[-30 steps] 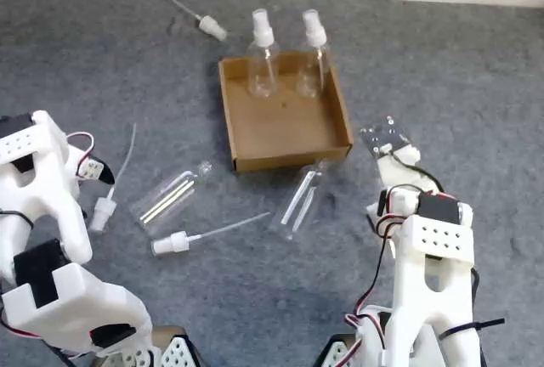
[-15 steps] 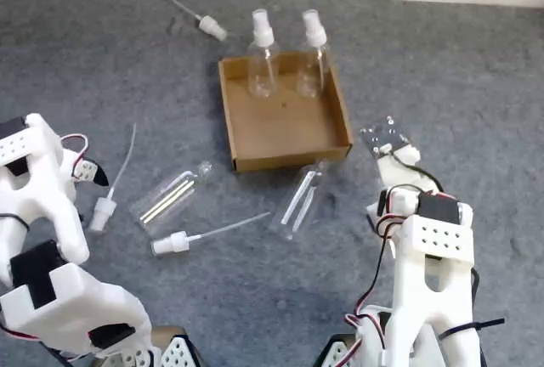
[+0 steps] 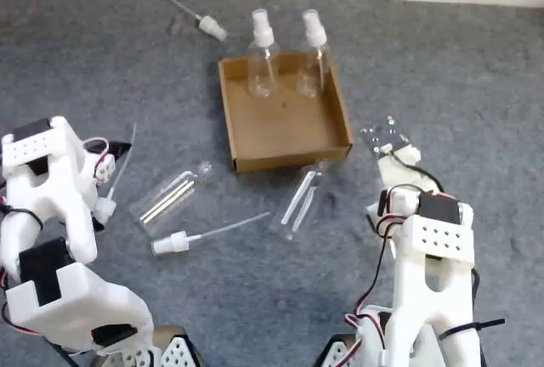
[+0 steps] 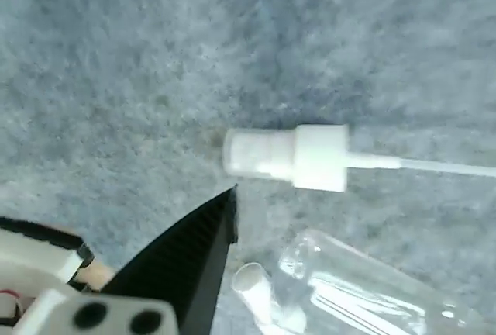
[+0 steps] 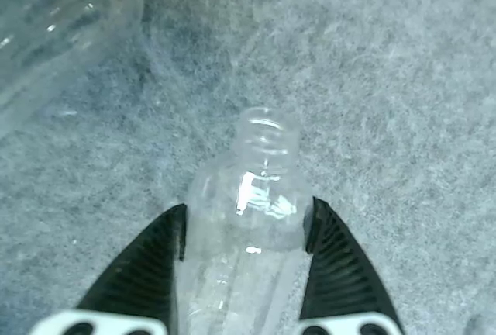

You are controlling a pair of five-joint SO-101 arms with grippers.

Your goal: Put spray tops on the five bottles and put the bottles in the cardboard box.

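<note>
swinging in over the last second, the left gripper [image 3: 102, 189] is now hanging right over a loose spray top [image 4: 287, 157], which it was standing clear of before; it is open. the right gripper [image 5: 246, 209] is staying put, grasping an uncapped bottle [image 5: 248, 234] by its shoulders.

the left wrist view is showing the loose spray top lying on the grey carpet [image 3: 442, 70] just ahead of that gripper, with the base of a first lying bottle [image 4: 341, 288] near it. the right wrist view is showing a second lying bottle [image 5: 54, 17] ahead of its gripper. the high view is adding what lies farther off: a second spray top [image 3: 174, 242], the cardboard box [image 3: 289, 160] with two capped bottles [image 3: 262, 65] standing at its far side, and a third spray top [image 3: 211, 27] beyond it.
</note>
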